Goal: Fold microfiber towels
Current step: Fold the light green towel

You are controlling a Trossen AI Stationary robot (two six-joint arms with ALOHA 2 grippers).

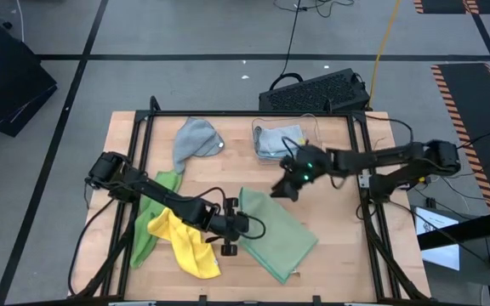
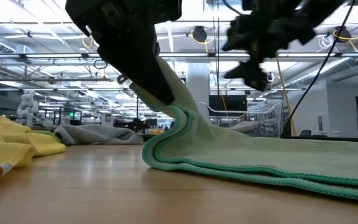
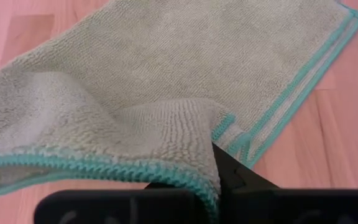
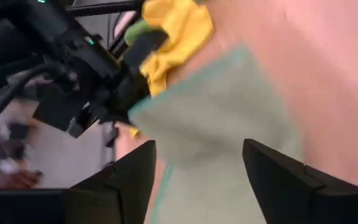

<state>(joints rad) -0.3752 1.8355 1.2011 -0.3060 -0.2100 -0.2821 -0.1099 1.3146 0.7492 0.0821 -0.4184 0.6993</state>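
Observation:
A sage green towel [image 1: 281, 236] with a teal hem lies folded on the table's middle, slanting toward the near edge. My left gripper [image 1: 238, 226] is shut on its left end, which is raised off the wood [image 2: 176, 115]. My right gripper [image 1: 281, 189] hangs open in the air above the towel's far end, touching nothing; its fingers [image 4: 129, 180] frame the towel from above. A yellow towel [image 1: 190, 245] and a bright green towel [image 1: 147, 223] lie crumpled under my left arm. A grey towel [image 1: 196, 138] lies at the far left. My left gripper pinches the sage towel's hemmed edge beside a corner [image 3: 221, 127] between its two fingers, slanting down from the table's left. That end is lifted and drapes over the fingers. The rest of the towel [image 3: 185, 56] lies flat on the table, doubled over at a fold [image 2: 157, 152].
A clear bin [image 1: 256, 127] with a pale cloth in it stands at the far middle of the table. The black frame rails [image 1: 366, 195] run along the table's left and right sides. Bare wood shows near the front right corner [image 1: 339, 272].

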